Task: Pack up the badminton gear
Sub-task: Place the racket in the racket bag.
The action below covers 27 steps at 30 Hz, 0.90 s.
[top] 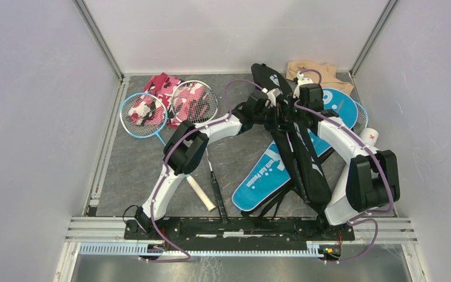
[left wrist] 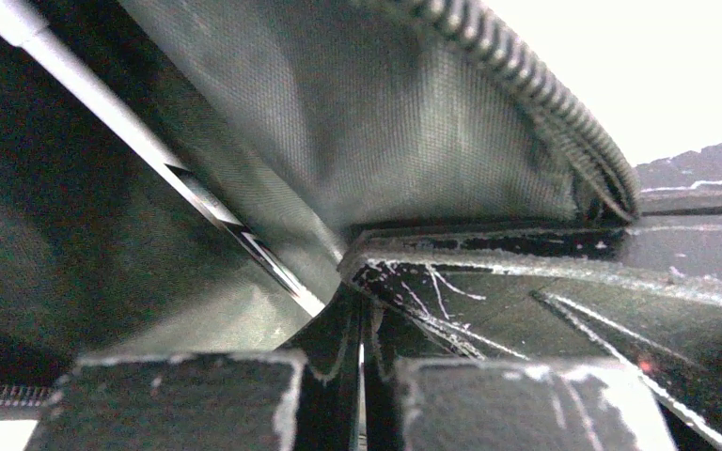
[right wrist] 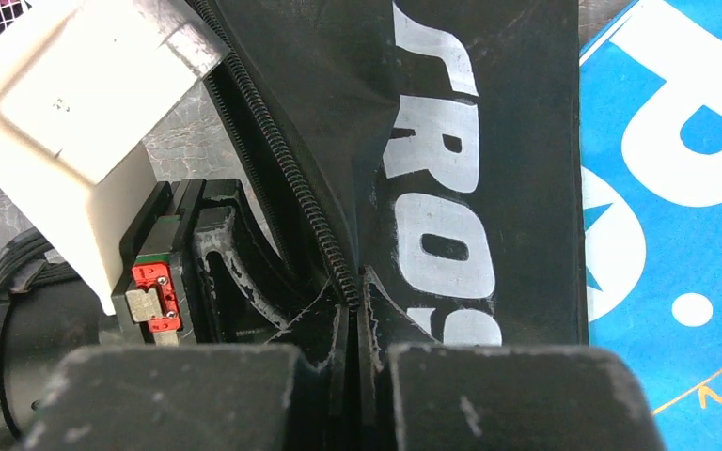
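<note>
Right fingers (right wrist: 489,395) pinch the black cover (right wrist: 526,141) at its zip; left fingers (left wrist: 179,404), clear only wrist-side, are shut inside it.

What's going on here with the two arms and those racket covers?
The left arm's jaws are shut inside the opening, and the right arm's are shut on the zip edge of the black cover, which lies across the blue cover. Two rackets lie unpacked at the far left, heads over the pink cloth.

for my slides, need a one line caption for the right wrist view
Right gripper pinched shut on the zipper edge of the black cover, with the blue cover beside it.
</note>
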Motion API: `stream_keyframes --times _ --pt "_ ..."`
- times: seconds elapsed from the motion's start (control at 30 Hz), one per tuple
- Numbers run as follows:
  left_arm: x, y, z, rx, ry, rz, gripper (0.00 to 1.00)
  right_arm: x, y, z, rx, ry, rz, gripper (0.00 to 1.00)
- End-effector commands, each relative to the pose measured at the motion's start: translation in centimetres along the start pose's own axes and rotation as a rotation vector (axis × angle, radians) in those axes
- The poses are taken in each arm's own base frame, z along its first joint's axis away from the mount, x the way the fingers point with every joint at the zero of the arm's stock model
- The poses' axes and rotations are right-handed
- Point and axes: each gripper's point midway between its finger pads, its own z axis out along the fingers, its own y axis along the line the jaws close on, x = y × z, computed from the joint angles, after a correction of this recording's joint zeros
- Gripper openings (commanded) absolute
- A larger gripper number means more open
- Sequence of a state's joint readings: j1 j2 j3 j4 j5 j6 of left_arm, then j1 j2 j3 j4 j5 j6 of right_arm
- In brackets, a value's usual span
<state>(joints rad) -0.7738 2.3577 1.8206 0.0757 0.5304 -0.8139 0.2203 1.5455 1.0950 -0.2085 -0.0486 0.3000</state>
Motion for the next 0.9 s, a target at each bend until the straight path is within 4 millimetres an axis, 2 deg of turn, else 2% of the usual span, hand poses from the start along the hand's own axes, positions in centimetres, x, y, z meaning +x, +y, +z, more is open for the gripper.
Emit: stream_keyframes --times 0.0,0.2,0.33,0.47,0.53,0.63,0.77,0.87 --pt "-0.7 -2.6 -1.4 0.063 -0.002 0.063 0.07 -2.9 0.2 -1.4 -0.005 -0.096 0.02 0.0" --pt "1.1 -3.1 -4.9 0.087 0.055 0.189 0.34 -4.6 -0.5 -1.8 0.015 -0.128 0.07 0.0" --pt "2.3 -3.1 -8.4 0.084 0.096 0.309 0.42 -5.7 -0.6 -2.0 -0.002 -0.147 0.111 0.0" --pt "2.9 -1.4 -12.6 -0.019 0.132 0.419 0.48 -6.2 -0.5 -2.1 -0.022 -0.154 0.147 0.0" --pt "2.8 0.5 -14.8 -0.099 0.143 0.455 0.52 -6.5 -0.7 -2.0 -0.03 -0.159 0.164 0.0" --pt "1.6 4.6 -18.9 -0.253 0.134 0.462 0.6 -7.0 -0.9 -1.8 -0.047 -0.165 0.197 0.0" --pt "0.3 8.8 -24.3 -0.386 0.128 0.413 0.62 -7.8 -1.0 -1.6 -0.075 -0.175 0.231 0.0" --pt "0.4 11.6 -27.5 -0.499 0.131 0.399 0.62 -8.3 -1.0 -1.6 -0.091 -0.188 0.251 0.0"
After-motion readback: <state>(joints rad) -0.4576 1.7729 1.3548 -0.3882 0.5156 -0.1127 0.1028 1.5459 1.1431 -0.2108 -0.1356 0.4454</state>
